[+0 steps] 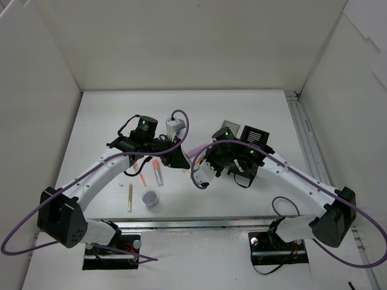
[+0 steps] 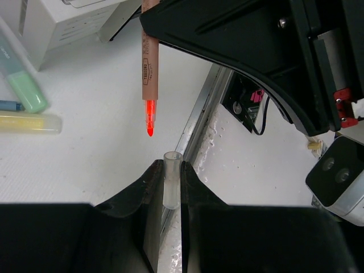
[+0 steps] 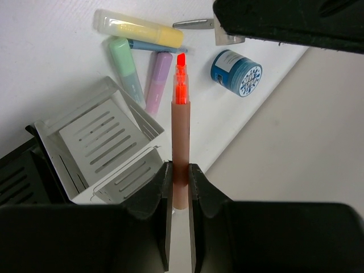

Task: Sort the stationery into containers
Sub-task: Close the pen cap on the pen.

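My right gripper (image 3: 181, 168) is shut on the body of an uncapped orange marker (image 3: 181, 136), its bright tip pointing away from it. My left gripper (image 2: 170, 168) is shut on a clear marker cap (image 2: 172, 182), open end towards the marker's tip (image 2: 150, 116), a short gap apart. In the top view both grippers (image 1: 178, 158) (image 1: 202, 168) meet mid-table. Yellow (image 3: 139, 28), green (image 3: 126, 65) and purple (image 3: 158, 79) markers, a blue patterned tin (image 3: 236, 73) and a scissors tip (image 3: 193, 24) lie below. The white mesh organizer (image 3: 96, 142) and black mesh holder (image 3: 17, 176) stand beside them.
In the top view a purple jar (image 1: 150, 198), a thin yellow pen (image 1: 130, 197) and two markers (image 1: 158, 172) lie near the table's front edge. The organizers (image 1: 242, 132) stand behind the right arm. White walls enclose the table.
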### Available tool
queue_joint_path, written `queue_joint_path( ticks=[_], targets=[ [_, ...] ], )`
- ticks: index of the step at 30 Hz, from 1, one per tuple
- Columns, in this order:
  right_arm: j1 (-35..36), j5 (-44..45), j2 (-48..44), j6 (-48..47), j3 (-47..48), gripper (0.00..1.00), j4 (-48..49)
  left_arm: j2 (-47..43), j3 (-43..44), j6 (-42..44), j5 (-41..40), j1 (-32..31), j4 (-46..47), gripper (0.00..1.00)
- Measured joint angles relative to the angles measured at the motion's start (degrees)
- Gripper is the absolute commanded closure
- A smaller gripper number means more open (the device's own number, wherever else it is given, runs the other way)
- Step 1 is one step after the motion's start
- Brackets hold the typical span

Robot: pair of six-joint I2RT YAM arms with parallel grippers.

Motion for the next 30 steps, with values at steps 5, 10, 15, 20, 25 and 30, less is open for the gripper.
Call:
queue_joint_path(
  ticks=[5, 10, 15, 20, 25, 30],
  targets=[
    [0.0, 0.0, 0.0, 0.3, 0.7, 1.0, 0.2, 0.0, -0.3, 0.0, -0.3, 0.0, 0.0, 1.0],
    [0.0, -0.1, -0.1, 0.9, 1.2, 1.0, 0.7, 0.2, -0.5, -0.2, -0.5, 0.0, -0.4, 1.0],
    [0.0, -0.9, -0.1, 1.0, 1.2, 1.0, 0.8, 0.3, -0.6, -0.2, -0.5, 0.0, -0.4, 1.0],
    [0.0, -1.7, -0.1, 1.1, 1.4, 1.0, 0.8, 0.4, -0.7, -0.2, -0.5, -0.2, -0.3, 1.0],
    [0.0, -2.3, -0.1, 1.4, 1.9, 1.0, 0.8, 0.5, -0.7, -0.2, -0.5, -0.3, -0.4, 1.0],
    [0.2, -2.4, -0.1, 1.2, 2.0, 1.0, 0.8, 0.5, -0.7, -0.2, -0.6, -0.5, -0.3, 1.0]
  ],
)
